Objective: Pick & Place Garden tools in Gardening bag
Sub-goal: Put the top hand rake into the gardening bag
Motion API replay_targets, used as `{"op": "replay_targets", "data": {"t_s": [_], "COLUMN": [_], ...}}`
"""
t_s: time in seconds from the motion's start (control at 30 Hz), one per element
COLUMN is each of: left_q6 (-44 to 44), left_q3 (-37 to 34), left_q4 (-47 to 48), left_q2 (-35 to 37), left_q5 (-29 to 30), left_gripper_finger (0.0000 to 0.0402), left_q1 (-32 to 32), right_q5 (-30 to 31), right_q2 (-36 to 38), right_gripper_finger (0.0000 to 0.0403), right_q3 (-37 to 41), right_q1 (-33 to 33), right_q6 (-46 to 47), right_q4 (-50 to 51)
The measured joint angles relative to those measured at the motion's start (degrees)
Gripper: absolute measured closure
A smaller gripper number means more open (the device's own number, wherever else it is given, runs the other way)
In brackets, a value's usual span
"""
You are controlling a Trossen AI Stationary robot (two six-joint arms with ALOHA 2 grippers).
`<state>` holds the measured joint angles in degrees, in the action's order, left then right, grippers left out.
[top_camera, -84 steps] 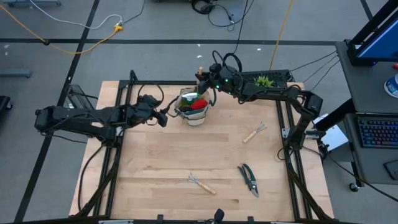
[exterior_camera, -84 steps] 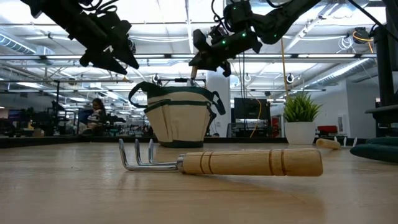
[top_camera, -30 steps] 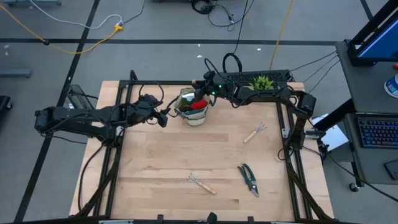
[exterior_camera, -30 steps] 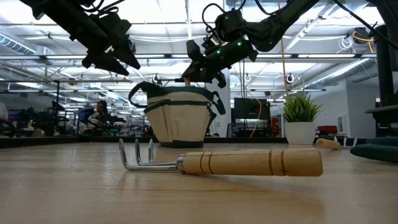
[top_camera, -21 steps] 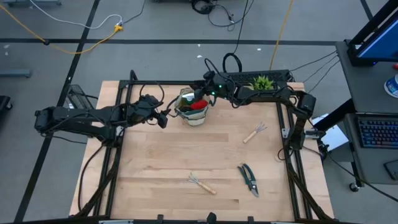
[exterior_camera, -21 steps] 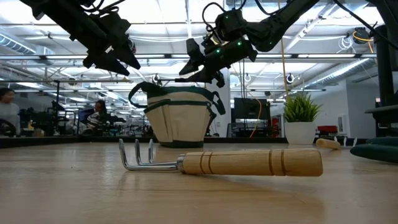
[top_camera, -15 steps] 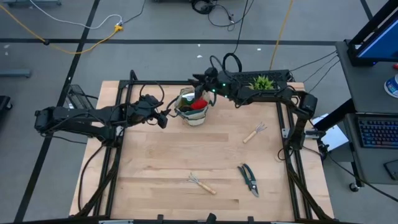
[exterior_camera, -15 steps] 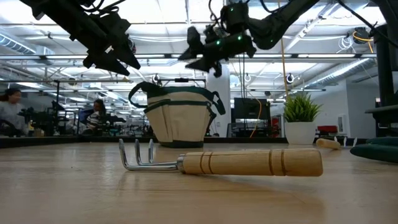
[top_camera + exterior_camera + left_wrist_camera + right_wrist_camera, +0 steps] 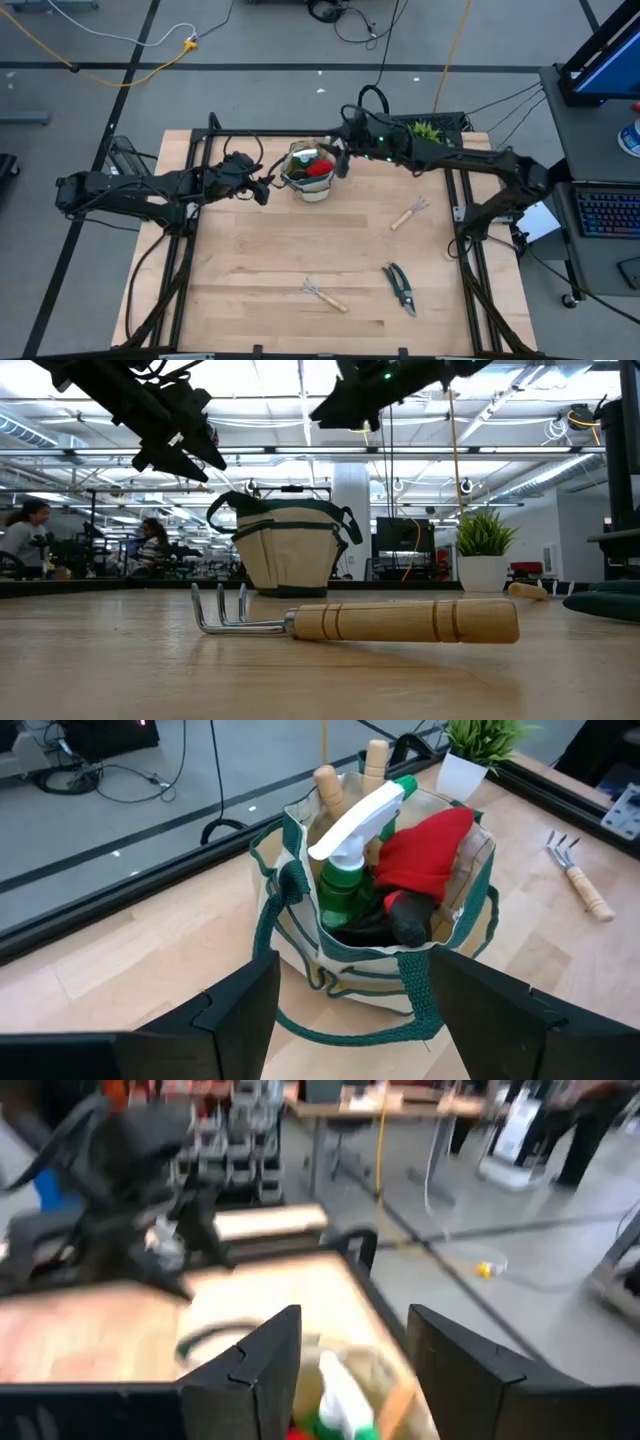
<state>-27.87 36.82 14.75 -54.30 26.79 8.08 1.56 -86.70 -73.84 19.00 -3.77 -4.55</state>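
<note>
The beige gardening bag (image 9: 310, 182) with green trim stands upright at the table's far middle; it also shows in the low view (image 9: 285, 555). It holds a green spray bottle (image 9: 345, 880), a red glove (image 9: 425, 855) and two wooden handles (image 9: 330, 785). My left gripper (image 9: 262, 187) hangs open just left of the bag, its fingers (image 9: 240, 1010) short of the bag's wall and touching nothing. My right gripper (image 9: 340, 160) is open and empty, high above the bag's right rim (image 9: 335, 410). Two rakes (image 9: 408, 213) (image 9: 325, 295) and the pruning shears (image 9: 400, 287) lie on the table.
A small potted plant (image 9: 428, 130) stands at the far right edge. In the low view the near rake (image 9: 360, 620) lies across the foreground. A dark frame runs along the table's left, far and right sides. People move in the room behind the table.
My right gripper has gone up from the bag's mouth and a little toward the table's right edge, open and empty. The bag has stayed where it was, and the wooden-handled tool my right gripper held is now in it.
</note>
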Motion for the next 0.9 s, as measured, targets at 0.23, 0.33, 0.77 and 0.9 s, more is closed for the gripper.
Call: {"op": "replay_targets", "data": {"t_s": [0.23,0.33,0.77,0.9], "left_q6": [-2.9,-3.0,-3.3,-3.9], "left_q3": [0.0,0.0,0.0,0.0], "left_q4": [0.0,0.0,0.0,-0.2], "left_q2": [0.0,0.0,0.0,0.0], "left_q5": [0.0,0.0,0.0,0.0], "left_gripper_finger": [0.0137,0.0137,0.0137,0.0137], "left_q1": [0.0,-0.1,-2.6,-3.4], "right_q5": [0.1,0.0,-0.1,-0.1], "right_q2": [6.7,9.2,15.2,15.9], "right_gripper_finger": [0.0225,0.0225,0.0225,0.0225], "right_q3": [0.0,0.0,0.0,0.3], "right_q1": [-3.2,-4.5,-8.7,-9.9], "right_q6": [-4.7,-8.5,-18.9,-21.3], "right_q4": [19.3,28.6,54.5,59.3]}}
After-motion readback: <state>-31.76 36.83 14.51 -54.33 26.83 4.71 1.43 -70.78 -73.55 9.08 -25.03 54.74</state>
